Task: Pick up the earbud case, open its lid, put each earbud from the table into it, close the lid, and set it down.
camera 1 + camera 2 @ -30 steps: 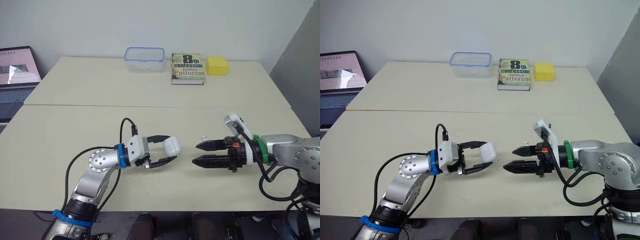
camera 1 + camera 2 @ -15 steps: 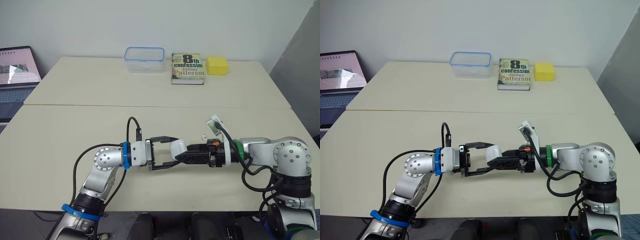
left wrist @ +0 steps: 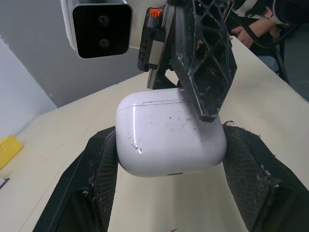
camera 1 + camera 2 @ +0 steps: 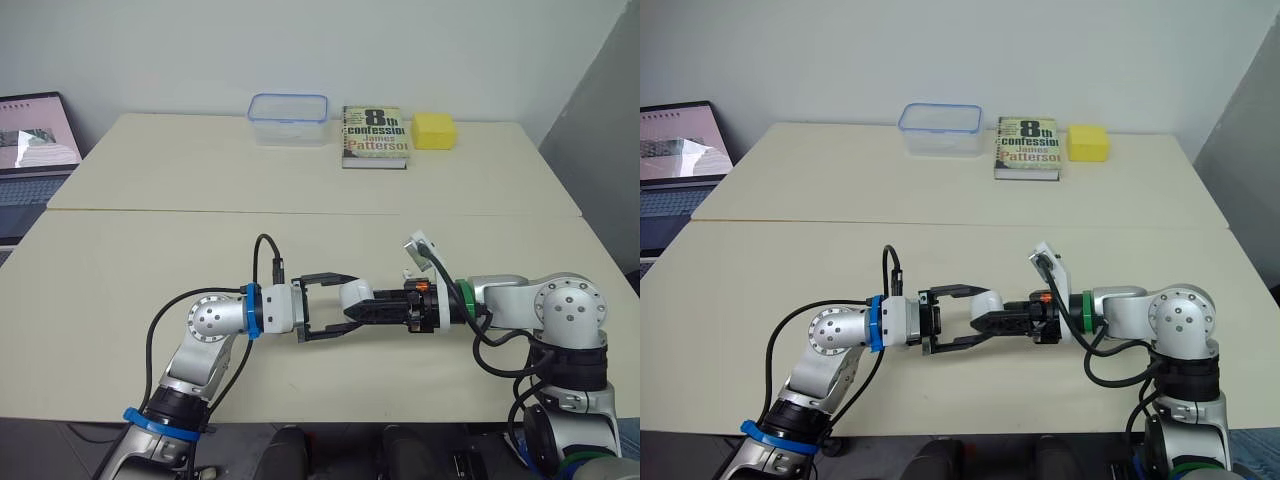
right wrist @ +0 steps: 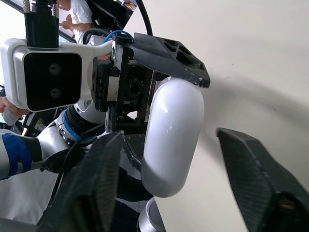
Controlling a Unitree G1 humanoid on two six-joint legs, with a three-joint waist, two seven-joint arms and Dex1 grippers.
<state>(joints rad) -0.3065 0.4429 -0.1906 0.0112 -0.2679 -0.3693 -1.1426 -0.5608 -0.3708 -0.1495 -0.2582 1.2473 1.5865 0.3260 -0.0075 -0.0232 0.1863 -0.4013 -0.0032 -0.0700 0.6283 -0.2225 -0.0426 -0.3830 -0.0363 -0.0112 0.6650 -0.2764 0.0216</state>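
Since one second ago the two arms have come together over the table — then they were well apart, and now the right fingers reach around the case. On the left, the left gripper pinches the earbud case by its two sides and holds it a little above the table. The lid seam shows as a thin closed line, so we judge the lid is not opened yet. On the right, the right gripper has its fingers spread with the case between them; neither finger touches the case yet. So the pick-up is done and the handover to the right gripper is only starting. The opening, the earbuds, the closing and the setting down are left — the earbuds themselves we cannot make out surely.
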